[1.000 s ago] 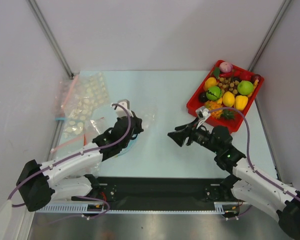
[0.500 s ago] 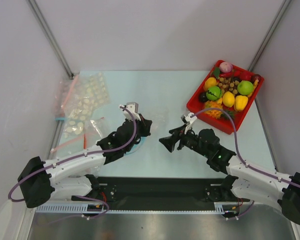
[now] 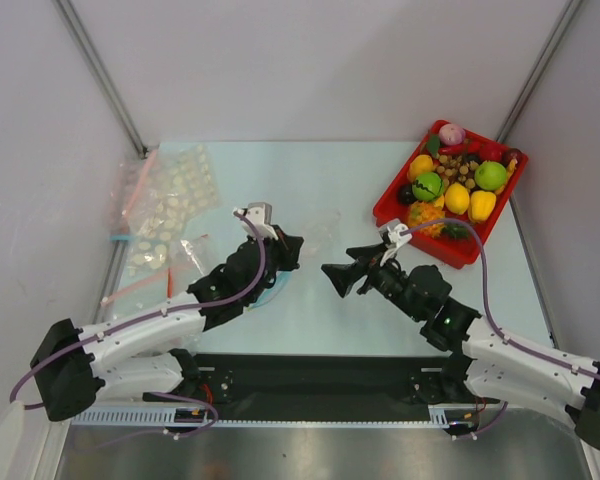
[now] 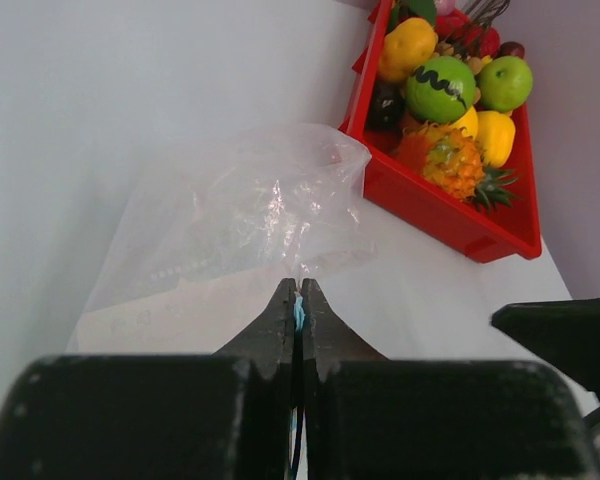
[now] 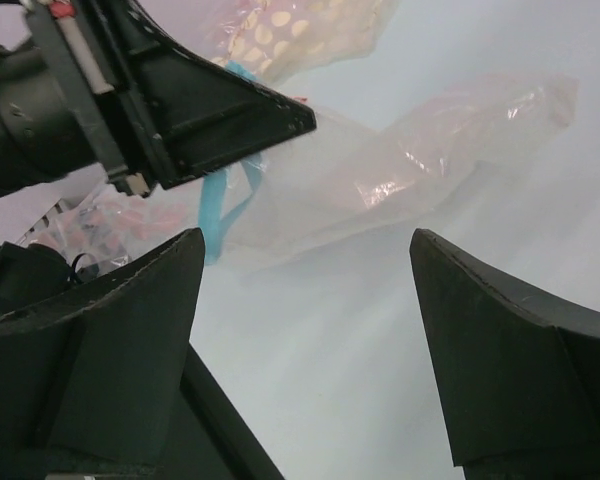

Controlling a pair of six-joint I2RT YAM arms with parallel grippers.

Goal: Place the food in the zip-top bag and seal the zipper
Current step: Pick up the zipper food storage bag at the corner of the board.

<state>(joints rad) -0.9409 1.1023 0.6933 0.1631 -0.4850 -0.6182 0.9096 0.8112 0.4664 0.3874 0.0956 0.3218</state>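
The left tool [image 4: 298, 300] was clamped shut on the zipper [image 5: 223, 205] of the bag [image 4: 240, 220] held up over the middle of the tabletop [image 3: 310, 180], and the right tool [image 5: 305, 245], wide open and empty at the bag's 3 o'clock, would best pinch the opposite lip squarely to spread the mouth for the food [image 3: 450, 185].

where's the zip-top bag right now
In the left wrist view, the zip-top bag is held up over mid-table, its light-blue edge pinched by the left end effector, with the red tray just to its right.
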